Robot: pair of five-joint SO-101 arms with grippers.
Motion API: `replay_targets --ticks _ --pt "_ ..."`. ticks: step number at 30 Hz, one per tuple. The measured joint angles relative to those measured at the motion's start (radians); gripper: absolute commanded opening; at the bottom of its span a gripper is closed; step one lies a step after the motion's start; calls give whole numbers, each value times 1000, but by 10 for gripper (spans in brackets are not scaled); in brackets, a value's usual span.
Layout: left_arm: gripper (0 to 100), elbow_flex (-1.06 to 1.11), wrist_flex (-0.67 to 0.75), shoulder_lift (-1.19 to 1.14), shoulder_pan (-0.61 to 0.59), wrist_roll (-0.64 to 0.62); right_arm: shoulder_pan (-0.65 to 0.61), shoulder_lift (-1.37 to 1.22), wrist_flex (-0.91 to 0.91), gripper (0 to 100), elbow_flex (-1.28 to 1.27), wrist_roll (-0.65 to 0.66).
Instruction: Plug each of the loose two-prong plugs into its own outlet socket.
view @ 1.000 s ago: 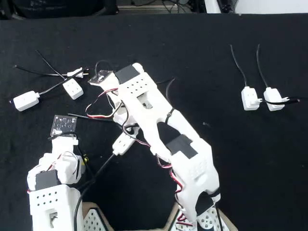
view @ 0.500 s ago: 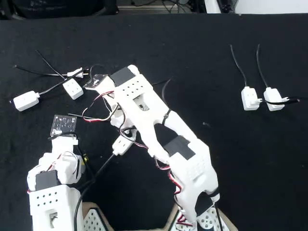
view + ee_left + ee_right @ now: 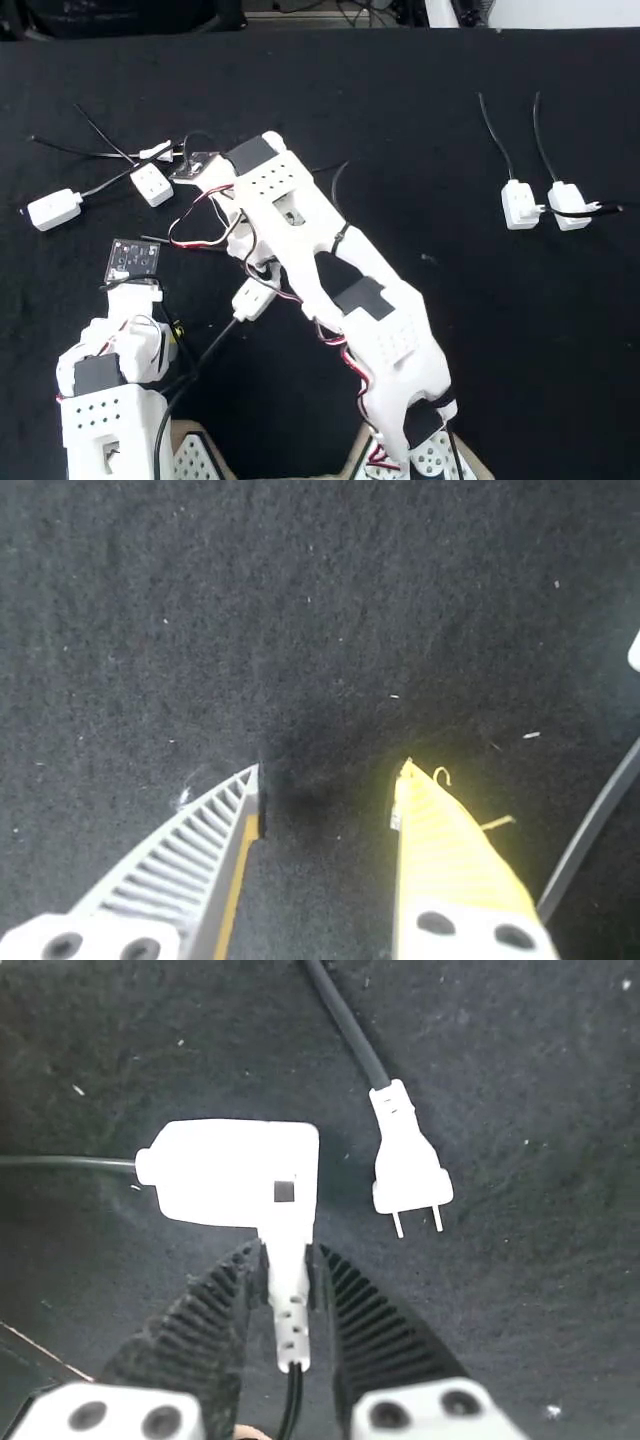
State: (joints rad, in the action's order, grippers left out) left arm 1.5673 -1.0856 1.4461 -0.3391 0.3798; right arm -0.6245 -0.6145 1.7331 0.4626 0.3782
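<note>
In the right wrist view my right gripper (image 3: 288, 1255) is shut on a white two-prong plug (image 3: 288, 1305), whose front end sits in a white outlet socket (image 3: 235, 1175). A second white plug (image 3: 408, 1170) lies loose beside that socket, its prongs pointing back at the gripper. In the high view the right arm (image 3: 300, 230) stretches forward and a little left, ending next to the socket (image 3: 151, 183) and the loose plug (image 3: 160, 152). My left gripper (image 3: 330, 770) is open over bare black cloth, and its arm (image 3: 105, 390) is folded at the near left.
Another white socket (image 3: 53, 209) lies at the far left, and one (image 3: 253, 298) lies near it. Two more sockets (image 3: 519, 204) (image 3: 570, 205) sit at the right with black cords. Thin black cables (image 3: 100, 135) cross the cloth at the back left.
The right arm has swung a little further left. The left arm has stayed still.
</note>
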Motion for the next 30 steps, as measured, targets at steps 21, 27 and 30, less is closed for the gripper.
replay_targets --ticks 21,27,30 --pt "223 0 0 0 0 0 2 2 -31 10 -52 115" --pt "223 0 0 0 0 0 -44 20 -52 10 -104 140" --pt "223 0 0 0 0 0 -55 25 -112 10 -157 149"
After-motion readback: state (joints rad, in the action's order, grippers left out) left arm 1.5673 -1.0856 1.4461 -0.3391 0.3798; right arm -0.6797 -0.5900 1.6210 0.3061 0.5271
